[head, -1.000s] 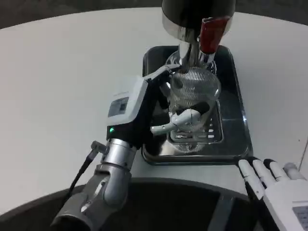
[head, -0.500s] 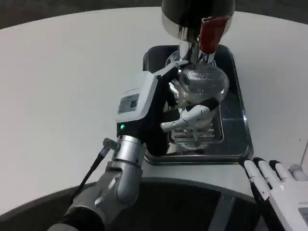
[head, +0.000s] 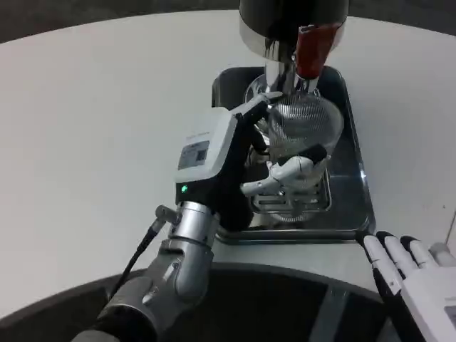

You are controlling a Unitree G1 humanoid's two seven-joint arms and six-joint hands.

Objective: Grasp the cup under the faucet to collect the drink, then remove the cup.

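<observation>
1. On the white table [head: 92, 128] in the head view, a steel drip tray [head: 354, 167] lies ahead of the robot, with a slotted grate [head: 317, 199] set into it.
2. At the tray's far end stands the drink dispenser [head: 292, 18], dark above with a shiny steel band; its faucet [head: 281, 71] points down, and a red tap handle [head: 311, 48] hangs just beside the faucet on the right.
3. A clear ribbed cup [head: 303, 125] is right under the faucet, over the tray, its mouth tilted slightly toward the camera. I cannot tell whether any drink is in it.
4. Reaching in from the lower left, the left hand [head: 246, 160] is clamped on the cup: white fingers [head: 288, 171] wrap across the cup's near lower side and another finger lies along its left edge near the rim.
5. Its white back carries a label, with a small green light on the black wrist below, and a black cable runs off the silver forearm.
6. At the lower right corner, the right hand [head: 413, 274] is close by the tray's near right corner, near the table's edge, its fingers stretched out straight and slightly apart, holding nothing.
</observation>
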